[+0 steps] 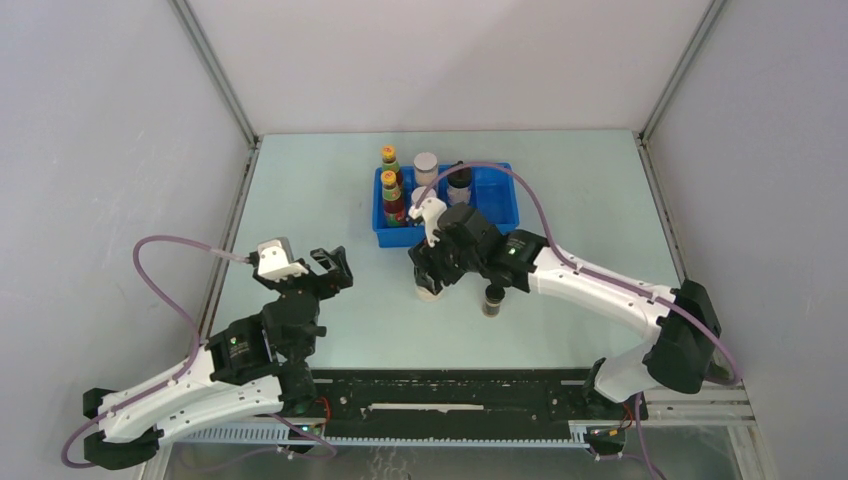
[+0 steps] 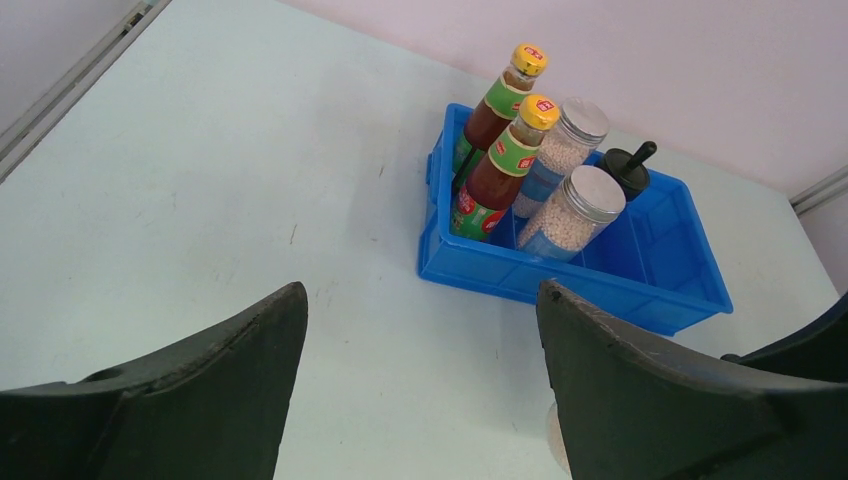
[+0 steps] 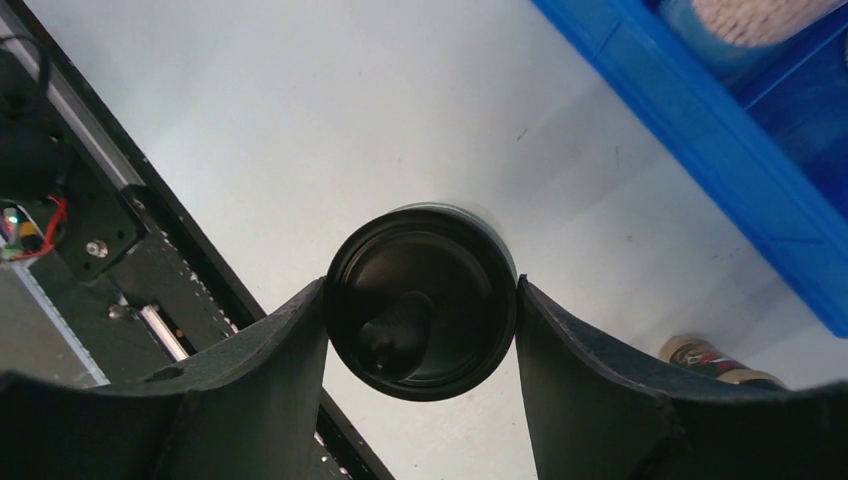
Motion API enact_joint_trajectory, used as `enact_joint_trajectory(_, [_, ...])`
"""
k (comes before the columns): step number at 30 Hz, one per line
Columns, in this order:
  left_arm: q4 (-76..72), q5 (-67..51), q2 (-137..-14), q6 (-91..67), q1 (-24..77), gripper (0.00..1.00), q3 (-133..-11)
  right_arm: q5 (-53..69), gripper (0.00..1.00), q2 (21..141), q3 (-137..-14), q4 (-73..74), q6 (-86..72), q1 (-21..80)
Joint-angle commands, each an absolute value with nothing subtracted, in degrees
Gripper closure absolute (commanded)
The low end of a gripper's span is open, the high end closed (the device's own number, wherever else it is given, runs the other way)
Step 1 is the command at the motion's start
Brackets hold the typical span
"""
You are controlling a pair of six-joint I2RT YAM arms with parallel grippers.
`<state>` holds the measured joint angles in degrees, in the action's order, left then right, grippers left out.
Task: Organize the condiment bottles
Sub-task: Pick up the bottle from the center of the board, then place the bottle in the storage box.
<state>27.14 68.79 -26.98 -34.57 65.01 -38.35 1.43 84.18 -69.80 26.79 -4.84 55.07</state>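
Presently your right gripper (image 3: pixel 420 295) has its fingers (image 3: pixel 270 380) clamped on the black-lidded jar (image 3: pixel 420 330), which is held above the table (image 3: pixel 300 100) just short of the blue tray (image 3: pixel 700 140), so lift it squarely upright and clear the wall before lowering.

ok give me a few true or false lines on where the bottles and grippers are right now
1. The left gripper is open and empty. True.
2. The two red-labelled bottles lie on the table. False: they stand upright in the blue tray.
3. The right gripper has its fingers on either side of a black-lidded jar. True.
4. Every bottle is in the tray. False: a dark vial sits on the table outside it.
5. Two silver-lidded jars are in the tray. True.
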Motion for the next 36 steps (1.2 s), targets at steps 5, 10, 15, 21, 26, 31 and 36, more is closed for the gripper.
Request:
enact_joint_trajectory(5, [25.2, 69.0, -27.5, -34.7, 65.3, 0.12, -38.7, -1.1, 1.00, 81.3, -79.5, 27.9, -5.6, 51.3])
enact_joint_trajectory(10, [24.8, 68.8, -27.6, -34.3, 65.3, 0.12, -38.6, -2.3, 1.00, 82.8, -83.2, 29.1, -5.6, 48.4])
enact_joint_trajectory(15, [24.0, 68.2, -27.8, -34.1, 65.3, 0.12, -38.2, -3.6, 1.00, 83.8, -85.6, 29.6, -5.7, 46.0])
enact_joint_trajectory(21, [24.0, 67.4, -28.4, -34.4, 65.3, 0.12, -38.3, -4.7, 1.00, 84.9, -86.5, 29.2, -6.5, 41.9])
enact_joint_trajectory(26, [23.6, 66.9, -28.7, -34.5, 65.3, 0.12, -38.3, -5.3, 1.00, 86.0, -86.7, 28.7, -6.2, 39.2])
enact_joint_trajectory(31, [23.6, 66.4, -29.0, -34.7, 65.3, 0.12, -38.2, -5.8, 1.00, 87.4, -86.7, 27.6, -5.8, 37.4])
enact_joint_trajectory(36, [23.6, 66.1, -28.8, -34.7, 65.3, 0.12, -38.2, -6.4, 1.00, 88.8, -87.1, 26.7, -5.6, 35.8])
